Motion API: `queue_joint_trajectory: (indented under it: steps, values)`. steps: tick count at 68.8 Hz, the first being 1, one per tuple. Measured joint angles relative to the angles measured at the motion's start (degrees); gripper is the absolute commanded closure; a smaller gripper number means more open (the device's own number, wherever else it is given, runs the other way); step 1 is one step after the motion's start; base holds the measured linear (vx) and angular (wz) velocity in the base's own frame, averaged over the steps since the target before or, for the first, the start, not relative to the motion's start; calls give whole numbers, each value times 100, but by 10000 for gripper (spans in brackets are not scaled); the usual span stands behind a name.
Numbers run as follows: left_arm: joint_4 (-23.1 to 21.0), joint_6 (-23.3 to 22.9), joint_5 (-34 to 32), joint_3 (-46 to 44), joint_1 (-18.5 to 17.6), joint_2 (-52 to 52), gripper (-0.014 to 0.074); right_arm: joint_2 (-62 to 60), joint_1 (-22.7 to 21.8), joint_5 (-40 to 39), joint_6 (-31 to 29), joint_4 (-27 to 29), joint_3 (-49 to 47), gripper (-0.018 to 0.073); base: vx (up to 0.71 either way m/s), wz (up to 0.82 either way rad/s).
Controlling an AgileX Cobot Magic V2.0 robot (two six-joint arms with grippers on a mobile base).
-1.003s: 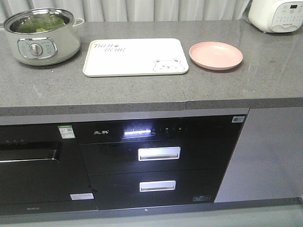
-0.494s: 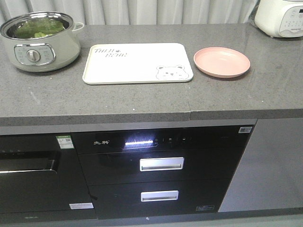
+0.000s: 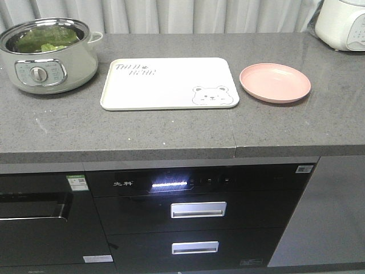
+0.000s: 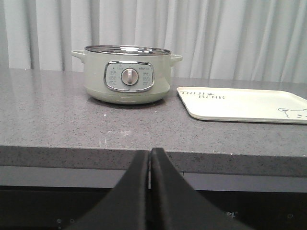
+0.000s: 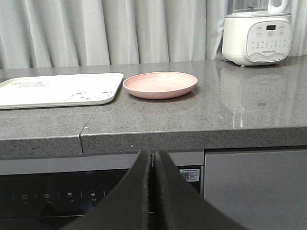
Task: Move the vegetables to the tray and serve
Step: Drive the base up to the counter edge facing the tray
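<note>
The vegetables [image 3: 44, 39] are lying inside the pale green electric pot [image 3: 48, 60], crinkled green leaves showing below its shiny metal rim. The pot is standing at the far left of the grey speckled bench [image 3: 171, 131], its control dial facing the near edge. To the right of the pot and apart from it, the tray [image 3: 165, 85] is lying flat in the middle of the bench with nothing on it, its lettering at the far left corner and its bear drawing at the near right corner. Just beside the tray's right edge, not touching it, a round pink plate [image 3: 275, 84] is sitting bare. At the far right corner a white appliance [image 5: 256, 38] with a button panel is standing against the pale curtain [image 5: 120, 31]. Under the bench, a dark cabinet front [image 3: 194, 228] is showing a lit strip and two silver drawer handles. The left tool [image 4: 150, 158] is hanging in front of the near edge of the bench, higher than its top, with its two black fingers pressed together and gripping nothing. The right tool [image 5: 152, 160] is hanging likewise in front of the bench, facing the plate, its fingers also closed on nothing.
</note>
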Motion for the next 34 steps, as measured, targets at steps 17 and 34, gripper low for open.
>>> queue_joint_trajectory:
  steps: [17, 34]
  values:
    - [0, 0, 0, 0, 0, 0, 603, 0, 0, 0, 0, 0, 0, 560, 7, -1]
    - [0, 0, 0, 0, 0, 0, 603, 0, 0, 0, 0, 0, 0, 560, 7, 0]
